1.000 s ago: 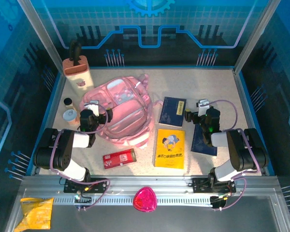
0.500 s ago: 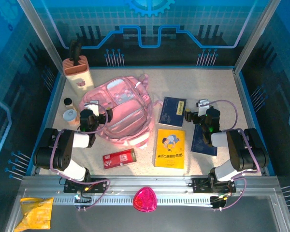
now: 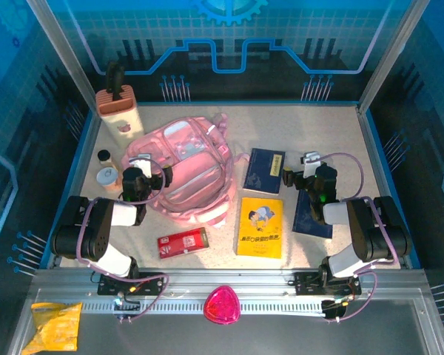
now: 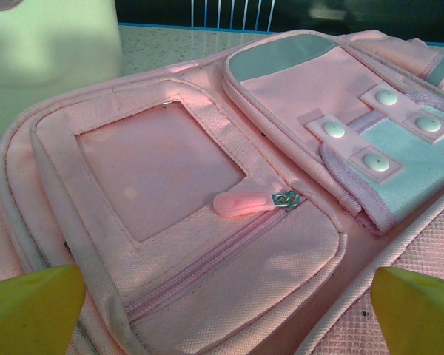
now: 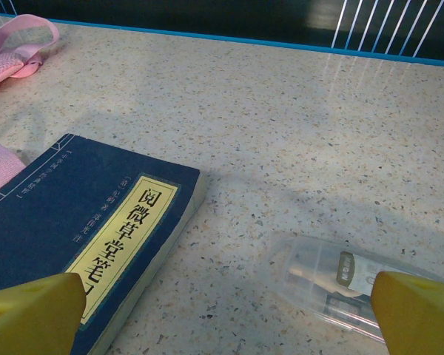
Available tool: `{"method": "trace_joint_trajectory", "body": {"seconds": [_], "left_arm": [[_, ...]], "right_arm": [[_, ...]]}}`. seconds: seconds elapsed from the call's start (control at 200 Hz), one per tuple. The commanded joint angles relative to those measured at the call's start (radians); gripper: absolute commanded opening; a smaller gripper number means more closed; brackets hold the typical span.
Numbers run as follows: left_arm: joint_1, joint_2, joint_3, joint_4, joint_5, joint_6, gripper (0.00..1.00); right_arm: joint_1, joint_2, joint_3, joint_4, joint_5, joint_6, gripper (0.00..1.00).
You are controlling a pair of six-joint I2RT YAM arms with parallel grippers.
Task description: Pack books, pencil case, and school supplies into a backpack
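The pink backpack [image 3: 185,168] lies flat at the left centre of the table. My left gripper [image 3: 140,166] hovers open over its left side, and its yellow fingertips [image 4: 29,307] straddle the zipped front pocket [image 4: 207,185]. My right gripper [image 3: 309,166] is open and low over bare table, between a navy book with gold lettering [image 5: 74,222] and a small clear oblong case of school supplies [image 5: 340,285]. A yellow book [image 3: 260,226] lies mid-table. A second navy book [image 3: 311,216] lies under the right arm. The red pencil case [image 3: 182,242] sits near the front.
A tall beige box with a black top [image 3: 118,107] stands at the back left. Small round jars [image 3: 106,174] sit left of the backpack. A pink backpack strap [image 5: 18,44] trails on the table. Blue-edged walls [image 3: 370,140] bound the table.
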Motion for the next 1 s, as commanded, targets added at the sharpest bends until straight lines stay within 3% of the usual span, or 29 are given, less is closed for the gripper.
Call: {"method": "trace_joint_trajectory", "body": {"seconds": [0.0, 0.385, 0.66, 0.805, 0.915, 0.991], "left_arm": [[0.013, 0.01, 0.02, 0.035, 0.026, 0.027, 0.99], [0.013, -0.032, 0.002, 0.037, 0.028, 0.027, 0.99], [0.013, -0.263, 0.024, -0.184, 0.022, 0.013, 0.99], [0.013, -0.436, 0.058, -0.332, 0.06, -0.105, 0.99], [0.013, -0.537, 0.137, -0.572, 0.044, -0.304, 0.99], [0.016, -0.561, 0.14, -0.616, 0.028, -0.372, 0.99]], "right_arm": [[-0.017, 0.011, 0.019, 0.034, -0.017, -0.011, 1.0], [-0.006, -0.039, 0.009, 0.016, -0.004, -0.023, 1.0], [-0.003, -0.254, 0.07, -0.292, 0.004, 0.032, 1.0], [-0.014, -0.398, 0.12, -0.512, 0.118, 0.301, 1.0], [-0.052, -0.48, 0.12, -0.62, 0.064, 0.366, 1.0], [-0.094, -0.491, 0.125, -0.662, 0.016, 0.445, 1.0]]}}
